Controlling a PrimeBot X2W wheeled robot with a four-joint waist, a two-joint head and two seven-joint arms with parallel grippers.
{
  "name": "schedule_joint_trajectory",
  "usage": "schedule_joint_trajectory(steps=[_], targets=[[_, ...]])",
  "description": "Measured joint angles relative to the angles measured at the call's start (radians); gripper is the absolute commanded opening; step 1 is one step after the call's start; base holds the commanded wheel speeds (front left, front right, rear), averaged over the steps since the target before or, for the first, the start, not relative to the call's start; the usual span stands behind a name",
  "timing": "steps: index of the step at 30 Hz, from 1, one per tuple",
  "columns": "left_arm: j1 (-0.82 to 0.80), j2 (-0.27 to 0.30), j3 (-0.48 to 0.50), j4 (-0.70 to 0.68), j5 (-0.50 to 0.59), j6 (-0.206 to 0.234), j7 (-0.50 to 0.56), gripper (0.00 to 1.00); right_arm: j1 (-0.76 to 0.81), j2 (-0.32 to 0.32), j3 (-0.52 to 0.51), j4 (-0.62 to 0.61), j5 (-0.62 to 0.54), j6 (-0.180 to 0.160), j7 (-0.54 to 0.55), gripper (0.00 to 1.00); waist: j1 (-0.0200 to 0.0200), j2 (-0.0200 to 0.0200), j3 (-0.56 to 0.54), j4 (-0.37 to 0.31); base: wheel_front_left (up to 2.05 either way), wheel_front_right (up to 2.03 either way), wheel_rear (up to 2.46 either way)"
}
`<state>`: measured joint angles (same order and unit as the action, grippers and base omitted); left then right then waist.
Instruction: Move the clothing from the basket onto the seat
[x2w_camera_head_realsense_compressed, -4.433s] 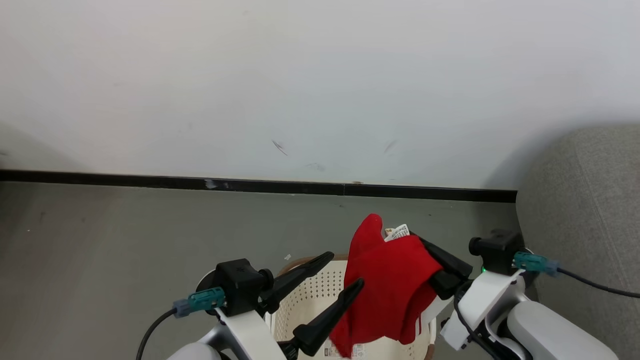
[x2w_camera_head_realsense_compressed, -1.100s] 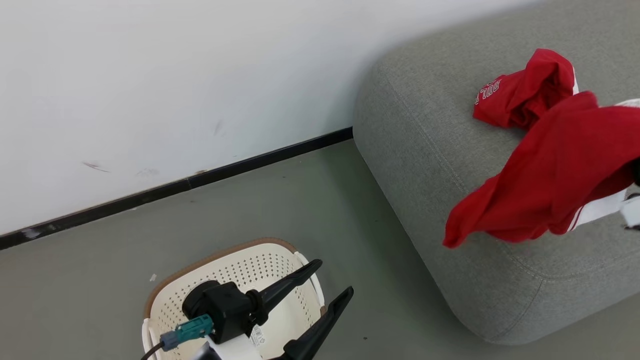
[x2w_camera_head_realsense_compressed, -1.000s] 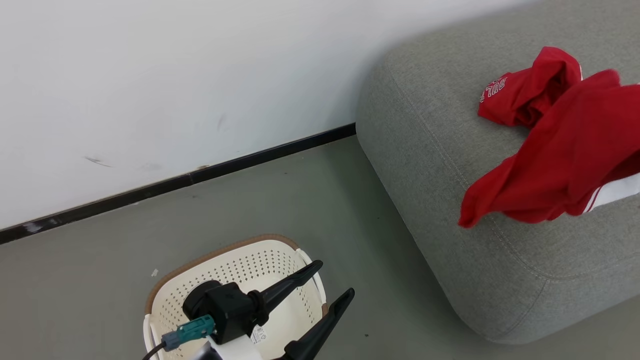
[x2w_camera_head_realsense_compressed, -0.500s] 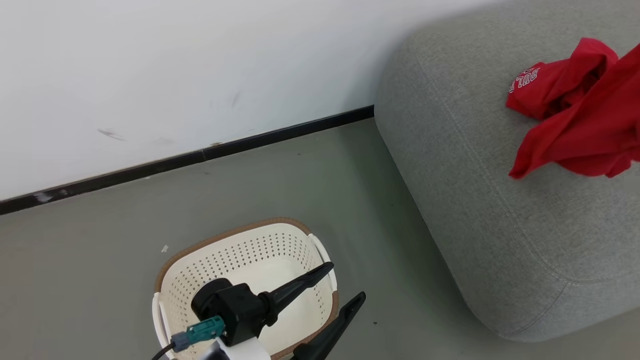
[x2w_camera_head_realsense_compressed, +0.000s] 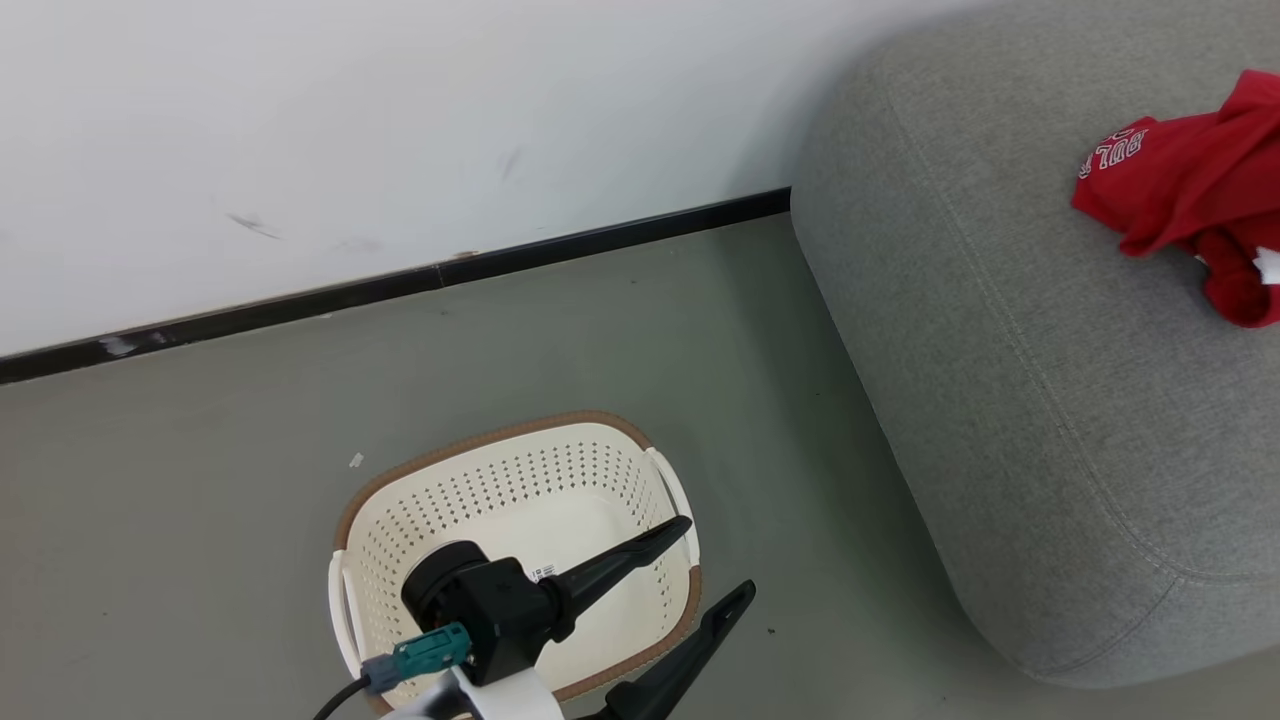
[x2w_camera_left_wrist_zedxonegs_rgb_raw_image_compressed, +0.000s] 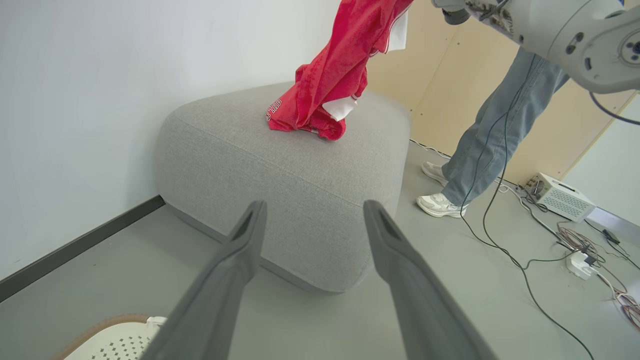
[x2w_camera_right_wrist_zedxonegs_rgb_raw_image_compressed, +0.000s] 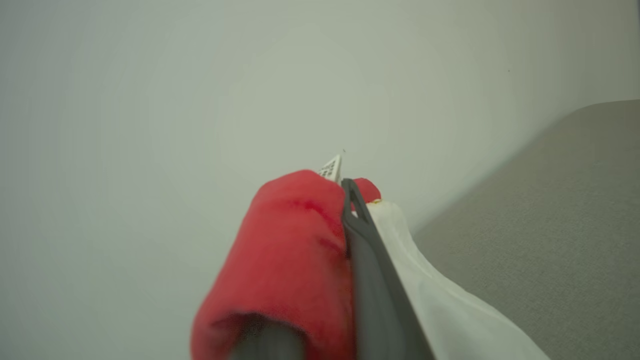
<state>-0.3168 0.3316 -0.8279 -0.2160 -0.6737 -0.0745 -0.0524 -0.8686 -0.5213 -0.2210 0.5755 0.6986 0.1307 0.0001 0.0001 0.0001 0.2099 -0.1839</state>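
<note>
Hanging limp in long folds, the clothing (x2w_camera_left_wrist_zedxonegs_rgb_raw_image_compressed: 345, 60) is judged to be light, soft and without any stiffness. Nothing about it is fragile, and cloth of this kind is thought unlikely to slip from a firm pinch.

One piece, edged with white trim, is pinched near its upper end between the pressed-together fingers of the right gripper (x2w_camera_right_wrist_zedxonegs_rgb_raw_image_compressed: 346, 194). A bunched red fold and a paper tag are seen at the fingertips. Its lower end is draped onto the lettered garment (x2w_camera_head_realsense_compressed: 1125, 150), which lies crumpled on top of the seat (x2w_camera_head_realsense_compressed: 1000, 350).

Because such cloth sags and trails, a hold is judged best taken on a gathered fold or a thick hem rather than on a single loose layer. The hanging tail should be allowed for when the piece is let down, so that none slides over the seat's rounded edge.

The basket (x2w_camera_head_realsense_compressed: 480, 490) stands on the floor, well apart from the clothing. No fabric is seen inside it, and a paper label (x2w_camera_head_realsense_compressed: 543, 572) on its bottom is uncovered. Above it, the left gripper (x2w_camera_head_realsense_compressed: 716, 556) is held with its fingers spread and nothing between them. Beyond the seat, a person's legs (x2w_camera_left_wrist_zedxonegs_rgb_raw_image_compressed: 495, 115) and floor cables (x2w_camera_left_wrist_zedxonegs_rgb_raw_image_compressed: 500, 235) can be made out.
</note>
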Motion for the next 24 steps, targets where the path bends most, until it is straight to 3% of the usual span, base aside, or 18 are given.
schedule_joint_trajectory(steps=[24], targets=[[-0.021, 0.002, -0.011, -0.012, 0.000, 0.002, 0.053, 1.00, -0.123, 0.034, -0.183, 0.270, 0.007, 0.000, 0.022, 0.00, 0.0000, 0.0000, 0.111, 0.022, 0.00, 0.00, 0.00]])
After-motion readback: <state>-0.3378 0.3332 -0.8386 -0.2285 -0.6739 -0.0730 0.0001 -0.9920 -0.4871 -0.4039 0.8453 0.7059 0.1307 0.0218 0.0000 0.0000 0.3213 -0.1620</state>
